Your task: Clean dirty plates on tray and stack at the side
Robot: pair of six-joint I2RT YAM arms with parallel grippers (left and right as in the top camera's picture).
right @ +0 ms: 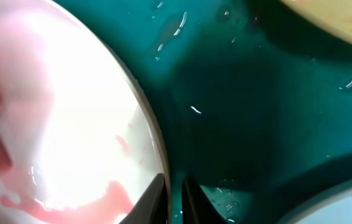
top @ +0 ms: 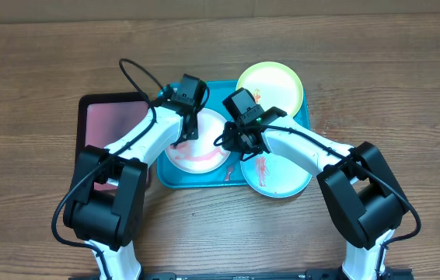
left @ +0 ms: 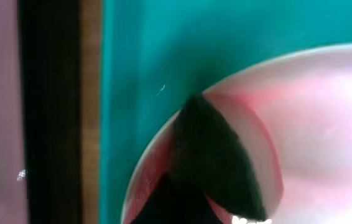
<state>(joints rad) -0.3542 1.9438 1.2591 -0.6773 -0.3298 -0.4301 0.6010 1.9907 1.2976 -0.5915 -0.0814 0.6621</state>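
Note:
The white plate (top: 198, 155), smeared red, lies in the left half of the turquoise tray (top: 221, 180). My left gripper (top: 184, 137) is down on the plate's left part, fingers together on a pink sponge (left: 260, 134) pressed to the plate (left: 331, 124). My right gripper (top: 232, 141) straddles the white plate's right rim (right: 154, 134), one finger inside and one outside, nearly shut on it (right: 173, 198). The yellow-green plate (top: 270, 84) lies over the tray's far right corner. The mint-blue plate (top: 281, 176), with red smears, lies over the near right corner.
A smaller black-rimmed tray with a pinkish inside (top: 110, 124) stands just left of the turquoise tray, its black rim close to my left gripper (left: 45, 93). Bare wooden table surrounds both trays. The tray floor (right: 244, 112) between the plates is wet.

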